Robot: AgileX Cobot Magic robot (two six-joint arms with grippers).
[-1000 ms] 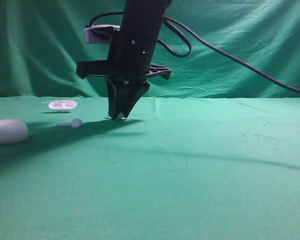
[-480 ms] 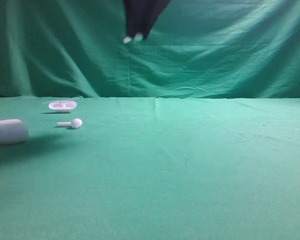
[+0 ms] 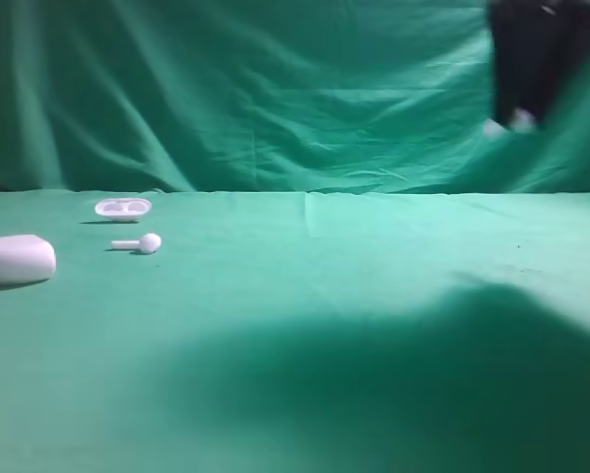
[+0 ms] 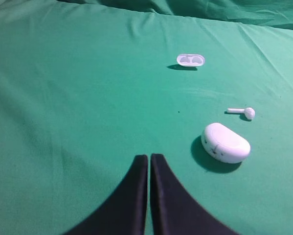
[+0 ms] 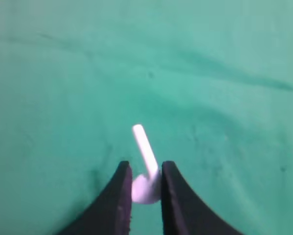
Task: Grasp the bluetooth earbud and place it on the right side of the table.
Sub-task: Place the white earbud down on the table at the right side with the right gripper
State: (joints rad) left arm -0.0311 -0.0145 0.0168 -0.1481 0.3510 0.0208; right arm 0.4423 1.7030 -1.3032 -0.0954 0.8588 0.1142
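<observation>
Nearest, the worktop [image 3: 304,296] lies bare and green, with a broad shadow spread over its front right part. On the left sit the things left behind: the case [image 3: 16,258] at the edge, the second earbud [image 3: 141,242] lying on its side just beyond it, and a small white tray [image 3: 123,207] further back near the drape [image 3: 226,89].

The left end effector [image 4: 149,164] hangs over the cloth on that side with its two fingers pressed together and nothing between them; the case [image 4: 225,142], the second earbud [image 4: 243,112] and the tray [image 4: 191,60] all lie ahead of it, well apart from it.

Farther off and high up on the right, the right end effector [image 3: 508,123] shows as a dark blur against the drape, with a bit of white at its tip. Its own camera makes it plain: the right end effector [image 5: 146,181] is clamped on the head of the earbud [image 5: 145,169], the stem sticking out forward, and green cloth is visible below with a clear gap.

So I would judge the pick done and the carry nearly there. What is left is coming down on the right side, setting the earbud on the cloth and letting go.
</observation>
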